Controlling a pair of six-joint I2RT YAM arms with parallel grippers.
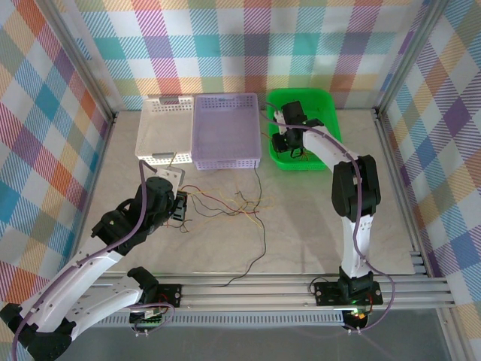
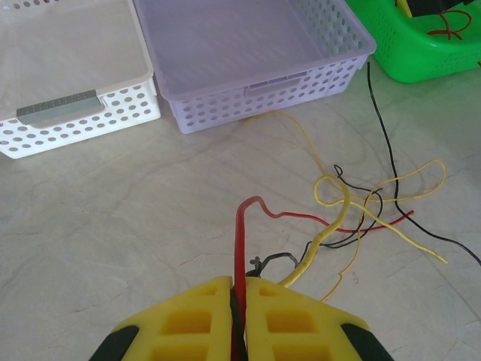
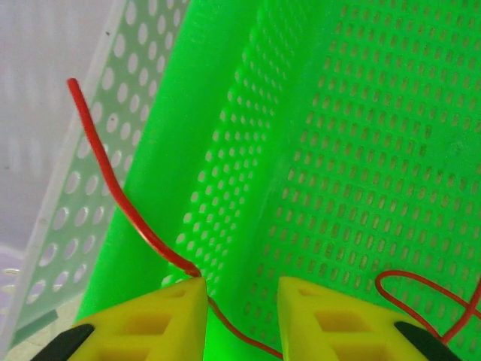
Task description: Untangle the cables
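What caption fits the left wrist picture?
Left end effector pinches a red wire beside tangled yellow and black wires.

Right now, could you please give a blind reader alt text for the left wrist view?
The left hand, shut on a red cable, faces a tangle of yellow, black and red cables on a table. Beyond stand a white basket, a purple basket and a green basket.

We see a pale, marbled bench with three perforated baskets side by side at its far side: a white basket, a lilac basket and a green basket. Nearer, thin red, yellow and black cables lie tangled on the surface.
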